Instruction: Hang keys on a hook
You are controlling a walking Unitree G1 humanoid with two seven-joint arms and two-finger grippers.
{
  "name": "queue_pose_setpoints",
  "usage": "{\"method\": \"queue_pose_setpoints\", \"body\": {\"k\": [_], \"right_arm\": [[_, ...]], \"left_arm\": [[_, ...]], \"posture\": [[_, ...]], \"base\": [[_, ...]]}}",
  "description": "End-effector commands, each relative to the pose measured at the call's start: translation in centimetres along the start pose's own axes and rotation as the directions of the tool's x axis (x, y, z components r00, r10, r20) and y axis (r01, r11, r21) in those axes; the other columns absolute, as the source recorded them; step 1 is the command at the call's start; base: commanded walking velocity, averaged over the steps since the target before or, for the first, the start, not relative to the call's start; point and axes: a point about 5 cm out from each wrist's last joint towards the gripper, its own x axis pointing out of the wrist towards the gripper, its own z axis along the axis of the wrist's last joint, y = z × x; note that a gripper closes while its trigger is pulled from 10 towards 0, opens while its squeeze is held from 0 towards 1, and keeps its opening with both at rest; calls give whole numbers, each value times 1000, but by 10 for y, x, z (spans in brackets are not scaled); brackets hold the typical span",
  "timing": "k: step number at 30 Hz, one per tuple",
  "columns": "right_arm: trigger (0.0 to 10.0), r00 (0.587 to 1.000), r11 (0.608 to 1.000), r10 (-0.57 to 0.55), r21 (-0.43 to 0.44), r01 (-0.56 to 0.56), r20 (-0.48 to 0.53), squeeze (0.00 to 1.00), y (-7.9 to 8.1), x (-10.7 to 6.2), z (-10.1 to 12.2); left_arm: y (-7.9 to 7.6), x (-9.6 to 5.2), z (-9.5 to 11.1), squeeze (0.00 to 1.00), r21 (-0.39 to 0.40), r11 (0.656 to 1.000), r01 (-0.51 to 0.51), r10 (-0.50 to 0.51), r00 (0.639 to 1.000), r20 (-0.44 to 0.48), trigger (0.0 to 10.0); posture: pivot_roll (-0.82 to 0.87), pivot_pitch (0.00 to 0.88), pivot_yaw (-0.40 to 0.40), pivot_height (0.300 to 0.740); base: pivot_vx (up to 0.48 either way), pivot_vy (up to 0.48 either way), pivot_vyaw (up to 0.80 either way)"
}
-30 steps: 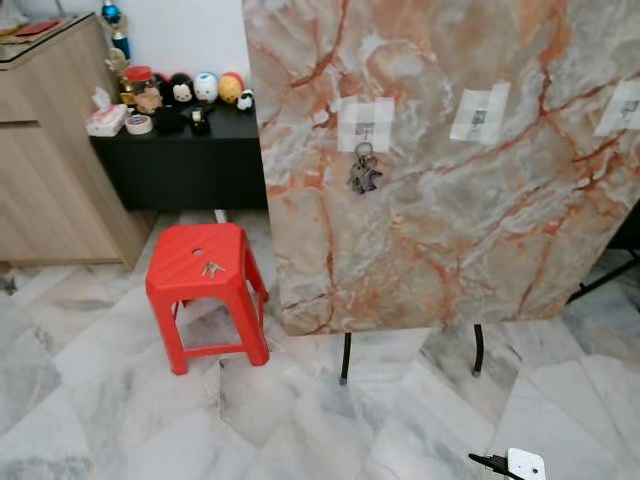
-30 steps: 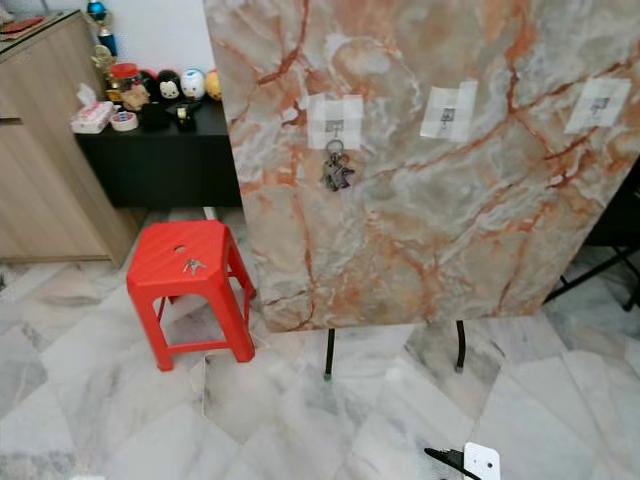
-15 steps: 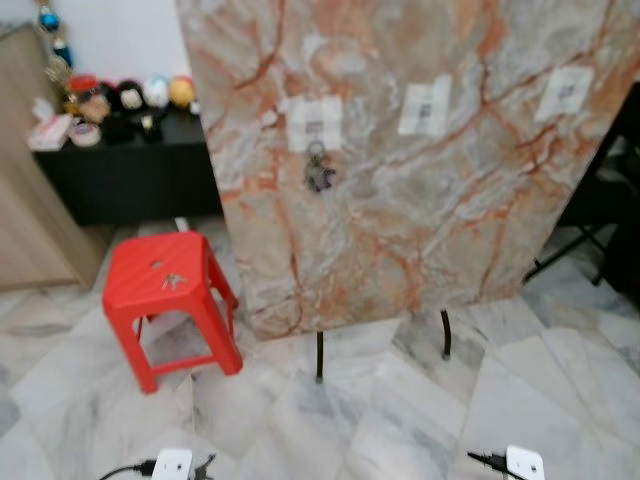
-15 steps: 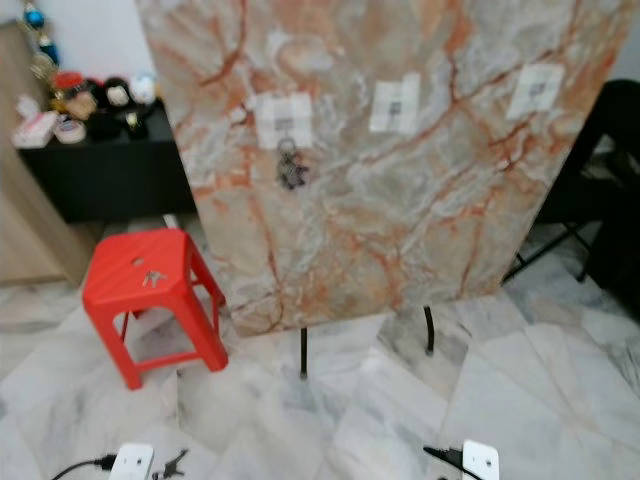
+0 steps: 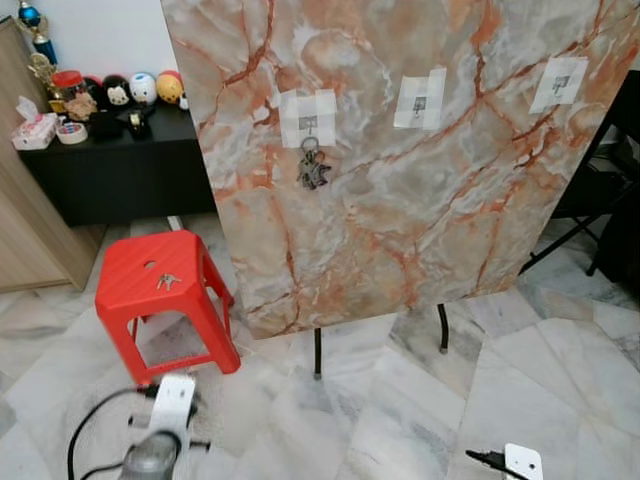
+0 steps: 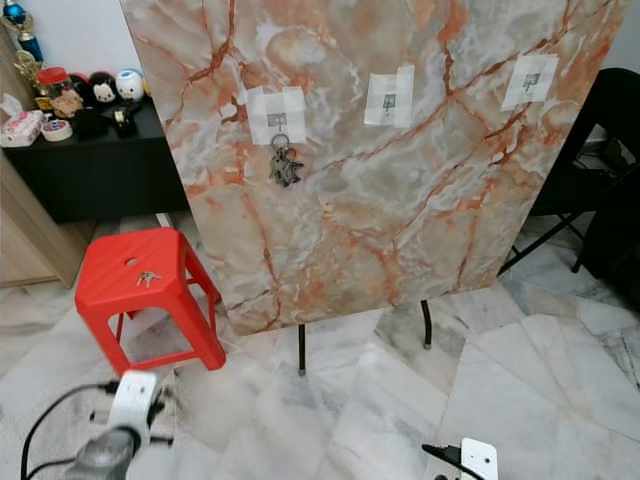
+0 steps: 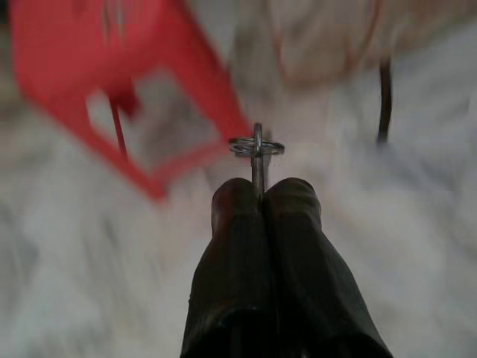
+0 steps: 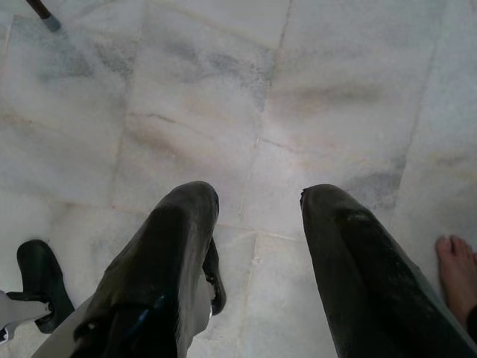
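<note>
Low at the robot's left, the left gripper (image 7: 257,195) has its fingers pressed together on a key (image 7: 256,149), its ring standing just past the tips above the marble floor (image 5: 420,400). The right gripper (image 8: 257,216) hangs over the floor with fingers apart, holding nothing. Farther on, a red stool (image 5: 160,290) carries another small set of keys (image 5: 167,281). Behind it stands a marble board (image 5: 420,200) where a bunch of keys (image 5: 311,170) hangs from the leftmost hook (image 5: 308,126). A black counter (image 5: 110,160) with toys lies beyond.

stool (image 5: 150,285): red | board (image 5: 420,200): orange-veined marble | cabinet (image 5: 110,175): black | floor (image 5: 400,420): grey-white marble
</note>
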Motion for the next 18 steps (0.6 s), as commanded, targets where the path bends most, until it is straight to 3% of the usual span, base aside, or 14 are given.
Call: {"method": "queue_pose_setpoints", "body": {"k": [1, 5, 8, 14, 18], "right_arm": [[10000, 1000, 1000, -11, 2, 11, -8, 0, -2, 0, -1], [10000, 1000, 1000, -14, -5, 13, -11, 0, -3, 0, -1], [10000, 1000, 1000, -14, -8, 13, -9, 0, -4, -1, -1], [10000, 1000, 1000, -10, -20, 10, -8, 0, -5, -1, 0], [10000, 1000, 1000, -14, -17, 14, -9, 0, -6, -1, -1]], "left_arm": [[12, 0, 22, 0, 7, 1000, -7, 6, 991, 131, 10000], [11, -5, 41, 0, 12, 1000, 27, -29, 970, 241, 10000], [-4, -15, 67, 0, 6, 996, 90, -85, 924, 373, 10000], [-19, -20, 87, 0, 3, 989, 145, -131, 889, 439, 10000], [-37, -26, 101, 0, 18, 971, 238, -218, 855, 471, 10000]], "posture": [[29, 0, 4, 740], [36, 0, 0, 740], [35, 0, -5, 740], [35, 0, -12, 740], [29, 0, -10, 740]], "base": [[0, 0, -763], [0, 0, -763], [0, 0, -763], [0, 0, -753], [0, 0, -750]]}}
